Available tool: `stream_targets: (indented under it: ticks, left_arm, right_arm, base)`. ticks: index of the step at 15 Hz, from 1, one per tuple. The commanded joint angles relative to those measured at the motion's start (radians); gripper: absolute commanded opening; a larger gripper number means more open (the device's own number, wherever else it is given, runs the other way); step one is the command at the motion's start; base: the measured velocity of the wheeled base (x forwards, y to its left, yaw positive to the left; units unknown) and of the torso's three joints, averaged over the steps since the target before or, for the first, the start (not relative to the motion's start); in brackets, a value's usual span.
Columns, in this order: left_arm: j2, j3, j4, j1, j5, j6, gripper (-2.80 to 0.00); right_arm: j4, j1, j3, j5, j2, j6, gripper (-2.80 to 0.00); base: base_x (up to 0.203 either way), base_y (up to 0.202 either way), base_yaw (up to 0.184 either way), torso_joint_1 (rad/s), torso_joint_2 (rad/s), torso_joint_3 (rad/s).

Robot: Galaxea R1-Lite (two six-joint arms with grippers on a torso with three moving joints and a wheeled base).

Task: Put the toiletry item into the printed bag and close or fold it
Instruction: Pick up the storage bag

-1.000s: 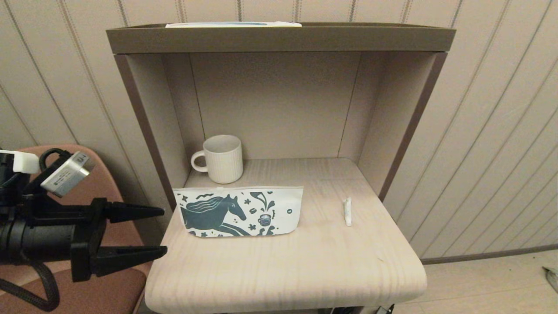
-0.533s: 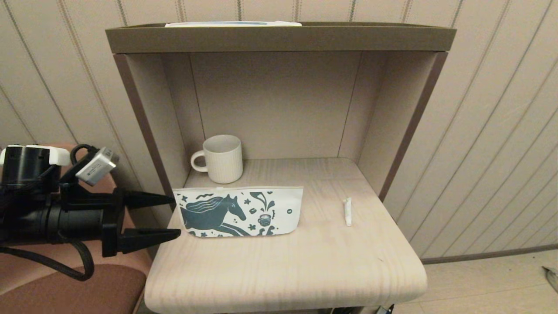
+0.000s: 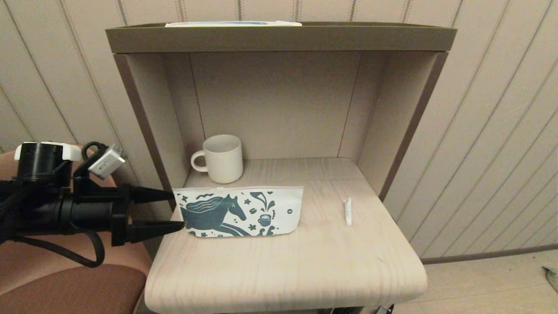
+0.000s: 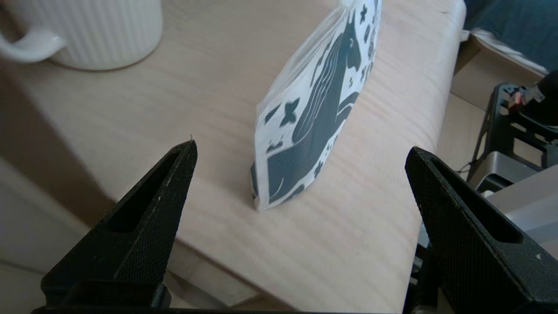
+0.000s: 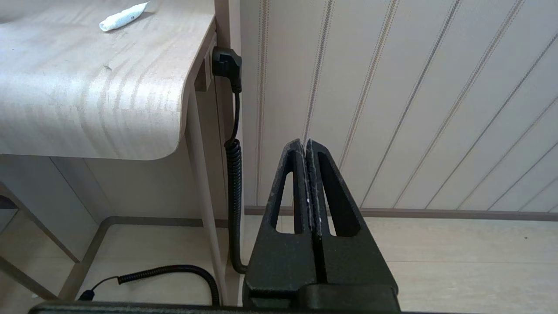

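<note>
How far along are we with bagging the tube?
Nothing is done yet: the toiletry item lies bare on the table, apart from the printed bag. In hand: the left claw, open, is at the bag's left end. The right claw is parked shut below. Left: grasp, insert, close.

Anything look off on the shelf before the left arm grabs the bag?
Nothing stands out. The printed bag stands upright and intact, the toiletry item lies apart from it, and the left gripper is open at the bag's end.
</note>
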Motion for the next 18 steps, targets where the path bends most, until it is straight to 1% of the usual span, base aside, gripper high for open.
stream_targets:
  ticks: [1,4,6,8,10,15,18]
  left_arm:
    - [0.009,-0.008,-0.001,-0.012,-0.007,0.002,0.00]
    - [0.010,-0.008,-0.002,-0.034,-0.005,0.000,0.00]
    - [0.017,-0.015,-0.002,-0.066,-0.002,-0.003,0.00]
    - [0.014,-0.015,-0.002,-0.082,-0.002,-0.007,0.00]
    - [0.005,-0.008,-0.002,-0.100,0.011,-0.011,0.00]
    - [0.006,-0.004,-0.002,-0.112,0.017,-0.010,0.00]
    - [0.011,-0.012,-0.002,-0.134,0.018,-0.012,0.00]
  right_arm:
    - [-0.002,0.000,0.000,0.000,0.000,-0.001,-2.80]
    - [-0.002,0.000,0.000,0.000,0.000,-0.001,-2.80]
    - [-0.002,0.000,0.000,0.000,0.000,-0.001,-2.80]
    - [-0.003,0.000,0.000,0.000,0.000,-0.001,-2.80]
    - [-0.003,0.000,0.000,0.000,0.000,0.001,-2.80]
    - [-0.003,0.000,0.000,-0.001,0.000,-0.001,-2.80]
    - [-0.003,0.000,0.000,0.000,0.000,-0.001,-2.80]
  base:
    - [0.000,0.000,0.000,0.000,0.00,0.000]
    - [0.000,0.000,0.000,0.000,0.00,0.000]
    - [0.000,0.000,0.000,0.000,0.00,0.000]
    - [0.000,0.000,0.000,0.000,0.00,0.000]
    - [0.000,0.000,0.000,0.000,0.00,0.000]
    - [0.000,0.000,0.000,0.000,0.00,0.000]
    - [0.000,0.000,0.000,0.000,0.00,0.000]
